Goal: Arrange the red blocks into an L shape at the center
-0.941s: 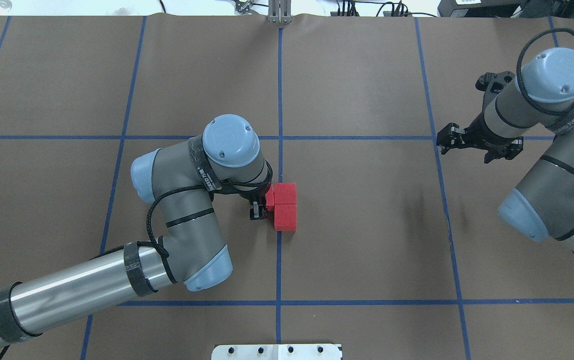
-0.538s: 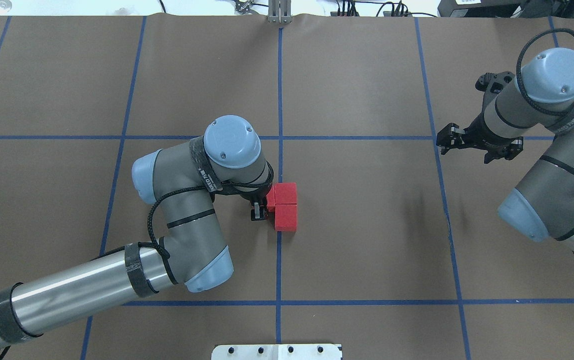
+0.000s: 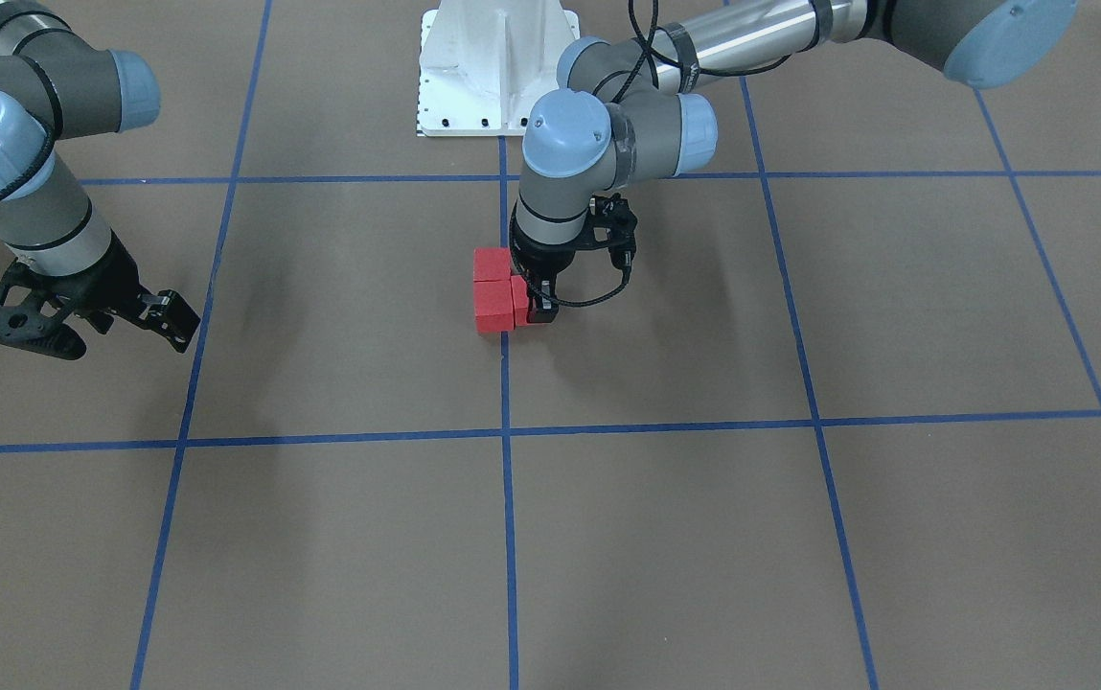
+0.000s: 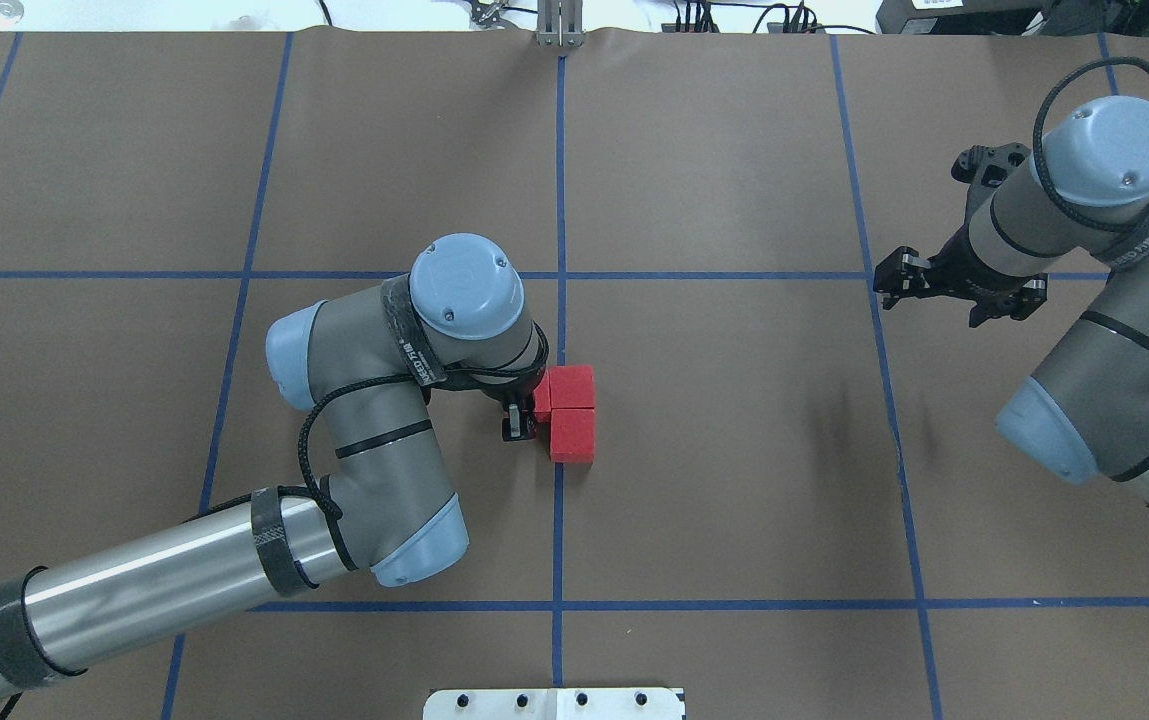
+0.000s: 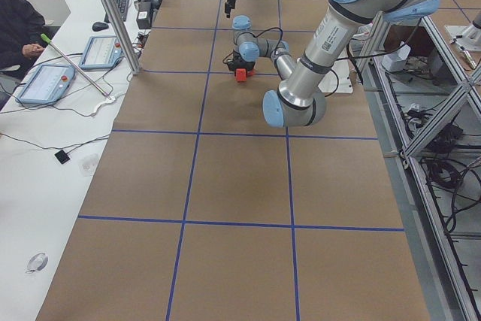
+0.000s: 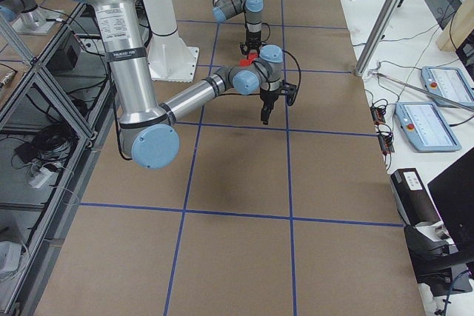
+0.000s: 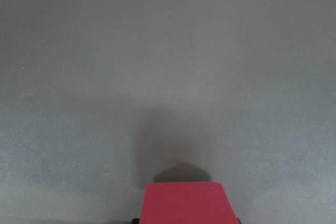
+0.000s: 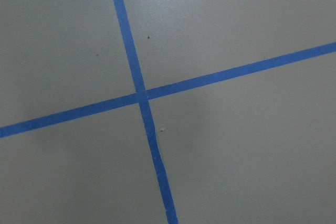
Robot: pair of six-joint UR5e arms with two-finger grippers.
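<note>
Two red blocks (image 4: 571, 387) (image 4: 572, 436) lie edge to edge in a column just right of the center's blue tape line (image 4: 559, 320); they also show in the front view (image 3: 491, 264) (image 3: 493, 310). My left gripper (image 4: 524, 412) points down and is shut on the third red block (image 4: 540, 399), pressed against the column's left side. The left wrist view shows that block (image 7: 184, 203) low between the fingers. Whether it rests on the floor I cannot tell. My right gripper (image 4: 892, 272) hangs open and empty over a tape crossing (image 8: 142, 97), far to the right.
The white pedestal base (image 4: 554, 703) sits at the near edge, also visible in the front view (image 3: 497, 96). A metal post (image 4: 559, 25) stands at the far edge. An operator (image 5: 15, 28) sits at a side desk with tablets (image 5: 43, 84).
The left arm's wrist has stayed practically still with its block. The two lying blocks and the right arm have not moved.
</note>
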